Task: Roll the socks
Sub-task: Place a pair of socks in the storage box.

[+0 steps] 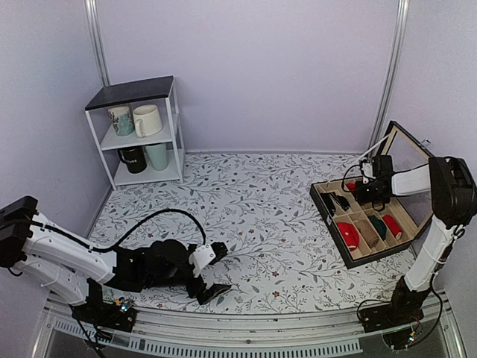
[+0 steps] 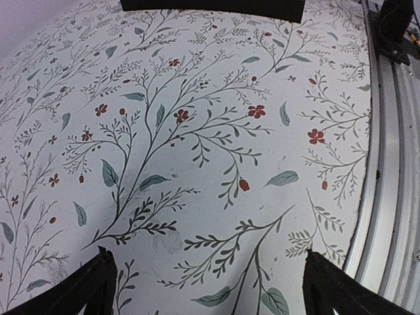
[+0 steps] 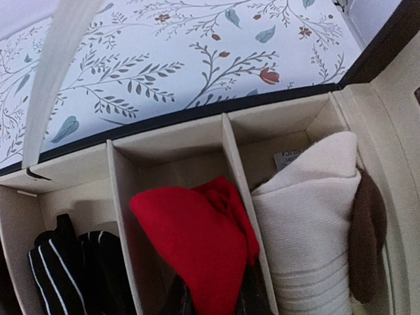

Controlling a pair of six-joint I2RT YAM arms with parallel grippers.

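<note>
The red socks are a rolled bundle in the middle compartment of the divided box, seen in the right wrist view. My right gripper is shut on the roll, with a dark finger on either side of its near end. In the top view the right gripper reaches over the back row of the box, with a bit of the red socks showing by it. My left gripper lies low over the patterned table near the front edge. It is open and empty.
Beside the red roll sit black striped socks on the left and a white roll on the right. The front row holds red, beige and green rolls. The lid stands open. A mug shelf stands at the back left.
</note>
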